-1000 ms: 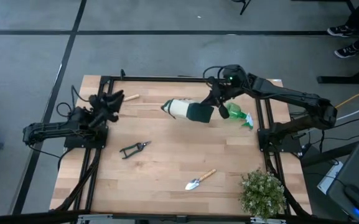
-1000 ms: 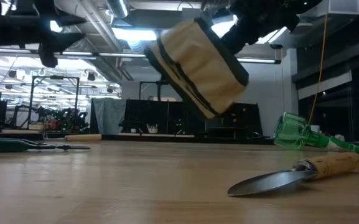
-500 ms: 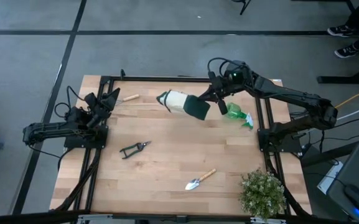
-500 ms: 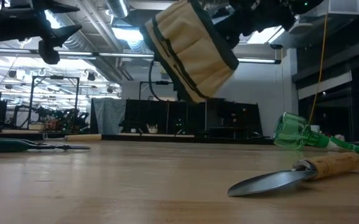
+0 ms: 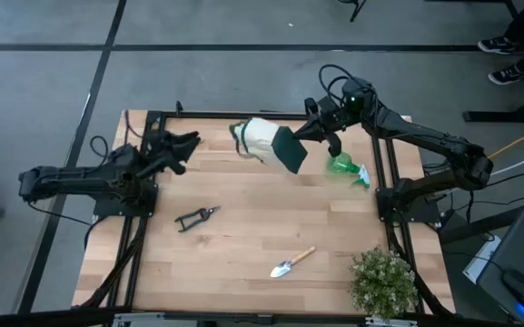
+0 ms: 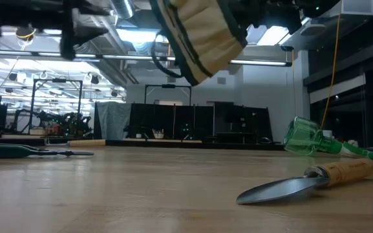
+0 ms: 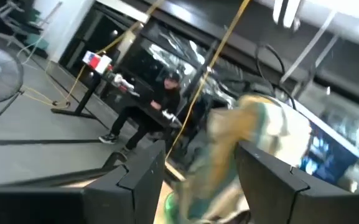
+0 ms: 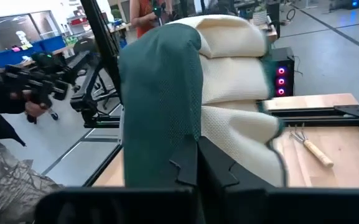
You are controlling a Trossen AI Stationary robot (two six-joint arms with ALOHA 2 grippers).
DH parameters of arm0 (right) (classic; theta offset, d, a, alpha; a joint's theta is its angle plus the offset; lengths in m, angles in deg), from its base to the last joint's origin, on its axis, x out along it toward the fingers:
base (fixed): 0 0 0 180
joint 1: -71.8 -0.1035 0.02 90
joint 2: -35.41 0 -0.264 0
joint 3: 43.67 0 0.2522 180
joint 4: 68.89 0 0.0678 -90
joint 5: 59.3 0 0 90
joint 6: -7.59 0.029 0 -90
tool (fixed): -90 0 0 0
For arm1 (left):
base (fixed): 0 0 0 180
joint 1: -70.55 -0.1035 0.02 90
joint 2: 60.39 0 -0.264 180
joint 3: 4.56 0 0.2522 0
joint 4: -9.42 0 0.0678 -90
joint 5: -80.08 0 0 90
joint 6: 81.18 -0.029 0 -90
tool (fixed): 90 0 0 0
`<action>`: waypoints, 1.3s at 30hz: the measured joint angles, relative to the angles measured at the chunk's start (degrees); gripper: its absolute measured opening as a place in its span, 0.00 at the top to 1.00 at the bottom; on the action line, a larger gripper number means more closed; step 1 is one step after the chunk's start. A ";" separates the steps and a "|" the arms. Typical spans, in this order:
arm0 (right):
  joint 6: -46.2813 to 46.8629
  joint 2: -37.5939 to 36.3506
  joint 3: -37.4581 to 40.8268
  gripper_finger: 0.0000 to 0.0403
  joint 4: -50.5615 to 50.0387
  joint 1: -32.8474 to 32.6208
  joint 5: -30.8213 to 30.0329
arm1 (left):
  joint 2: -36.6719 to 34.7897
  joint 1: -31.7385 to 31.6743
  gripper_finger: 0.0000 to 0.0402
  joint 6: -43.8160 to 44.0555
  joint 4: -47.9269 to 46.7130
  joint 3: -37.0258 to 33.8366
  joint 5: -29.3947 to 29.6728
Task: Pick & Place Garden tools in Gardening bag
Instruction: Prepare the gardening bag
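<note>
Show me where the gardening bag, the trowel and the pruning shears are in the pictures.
gardening bag [image 5: 263,138], high view, on its cream canvas side.
trowel [image 5: 282,268], high view, on the silver blade.
pruning shears [image 5: 189,219], high view, on the black handles.

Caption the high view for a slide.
Right hand holds the gardening bag aloft; four tools lie on the table.

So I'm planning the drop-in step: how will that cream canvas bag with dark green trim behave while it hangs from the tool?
The cream canvas bag with dark green trim probably sags: it hangs tilted and bulging from the right tool. It seems light, held aloft by one pinched edge. Its mouth may not stay open unaided, so tools could snag.
</note>
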 joint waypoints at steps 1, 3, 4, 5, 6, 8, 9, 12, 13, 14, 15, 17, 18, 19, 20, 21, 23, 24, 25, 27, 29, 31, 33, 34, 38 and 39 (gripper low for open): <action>0.00 0.00 0.00 1.00 0.03 0.04 0.02 | 2.54 -0.01 0.53 -0.71 0.06 1.85 -0.91; 0.00 0.00 0.00 1.00 0.19 0.04 0.01 | 7.23 -0.22 0.53 -0.22 0.00 5.36 -2.83; -0.02 0.00 0.00 1.00 0.25 0.02 0.00 | 9.50 -0.69 0.53 1.82 0.00 7.10 -3.97; -0.15 0.00 0.00 1.00 0.27 -0.03 0.00 | 11.45 -1.35 0.53 4.51 0.01 8.69 -5.69; -0.24 0.00 0.00 1.00 0.30 -0.17 0.00 | 13.21 -2.25 0.53 7.08 0.02 10.09 -7.76; -0.28 0.02 0.00 1.00 0.30 -0.47 -0.02 | 16.59 -4.29 0.53 10.85 0.11 12.71 -13.37; -0.40 0.02 0.00 1.00 0.30 -0.69 -0.02 | 18.08 -5.34 0.52 12.11 0.06 13.75 -16.32; -0.50 0.02 0.00 1.00 0.31 -1.44 -0.01 | 22.06 -8.10 0.52 12.88 0.10 16.65 -23.80; -0.51 0.02 0.00 1.00 0.32 -1.71 0.06 | 23.11 -8.87 0.52 12.94 0.09 17.42 -25.71; -0.52 0.02 0.00 1.00 0.31 -1.94 0.43 | 24.01 -9.62 0.52 13.01 0.06 18.07 -27.43; -0.52 0.02 0.00 1.00 0.30 -2.15 1.09 | 24.89 -10.28 0.52 12.99 0.08 18.71 -28.81; -0.47 0.02 0.00 1.00 0.30 -2.68 1.90 | 26.23 -11.30 0.52 12.98 0.09 19.74 -31.06; -0.44 0.02 0.00 1.00 0.30 -2.93 1.88 | 26.81 -11.67 0.52 12.85 0.19 20.19 -31.89; -0.44 0.02 0.00 1.00 0.31 -3.14 1.88 | 27.33 -11.97 0.53 12.47 0.82 20.42 -32.88; -0.44 0.02 0.00 1.00 0.32 -3.34 1.88 | 27.79 -12.17 0.53 12.06 2.19 20.46 -34.22; -0.44 0.02 0.00 1.00 0.34 -3.52 1.88 | 28.30 -12.26 0.53 11.75 4.22 20.49 -35.54; -0.46 0.02 0.00 1.00 0.34 -3.57 1.88 | 29.16 -12.39 0.54 11.52 8.17 20.54 -38.66; -0.46 0.02 0.00 1.00 0.36 -3.57 1.88 | 29.58 -12.39 0.54 11.65 9.84 20.55 -40.22; -0.46 0.02 0.00 1.00 0.34 -3.55 1.77 | 29.93 -12.39 0.54 12.24 10.87 20.57 -41.54; -0.46 0.02 0.00 1.00 0.38 -3.55 0.33 | 30.49 -12.39 0.56 13.86 11.38 20.57 -43.30; -0.46 0.02 0.00 1.00 0.58 -3.55 -0.26 | 30.94 -12.39 0.58 15.41 11.39 20.57 -44.73; -0.46 0.02 0.00 1.00 0.94 -3.55 -0.48 | 31.43 -12.39 0.60 16.58 11.31 20.57 -45.14; -0.46 0.02 0.00 1.00 1.02 -3.57 -0.93 | 31.73 -12.35 0.64 17.25 11.22 20.57 -45.35; -0.46 0.02 0.00 1.00 1.08 -3.57 -1.16 | 31.85 -12.35 0.65 17.34 11.27 20.57 -45.42; -0.65 0.02 0.00 1.00 1.13 -3.55 -1.99 | 32.07 -12.35 0.72 17.38 11.23 20.57 -45.49; -0.66 0.04 0.00 1.00 1.13 -3.55 -2.21 | 32.23 -12.35 0.74 17.38 11.35 20.57 -45.51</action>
